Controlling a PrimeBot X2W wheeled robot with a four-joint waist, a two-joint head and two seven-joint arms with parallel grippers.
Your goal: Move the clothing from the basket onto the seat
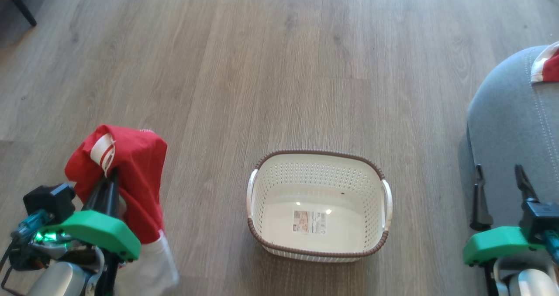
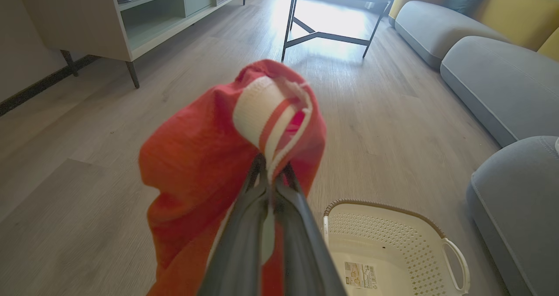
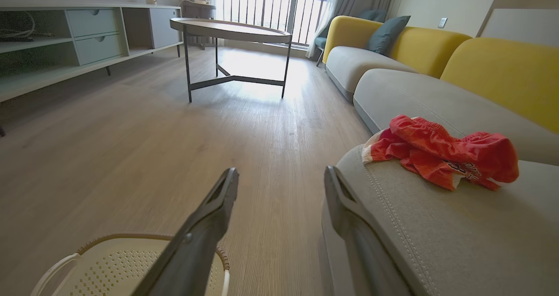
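My left gripper (image 1: 111, 171) is shut on a red garment with white trim (image 1: 131, 173), held above the floor to the left of the basket; the cloth drapes over the fingers (image 2: 273, 167) and hangs down. The cream basket (image 1: 384, 187) stands on the floor at centre, with just a label sticker (image 1: 309, 222) inside. My right gripper (image 1: 500, 173) is open and holds nothing, at the edge of the grey seat (image 1: 506, 112). A second red garment (image 3: 441, 152) lies crumpled on the seat (image 3: 458, 226), its edge showing at the head view's right (image 1: 548, 67).
A round-topped metal-legged table (image 3: 231, 29) stands farther along the wood floor. A low pale cabinet (image 2: 144, 21) runs along the left wall. Grey sofa cushions with yellow backs (image 3: 502, 69) line the right side.
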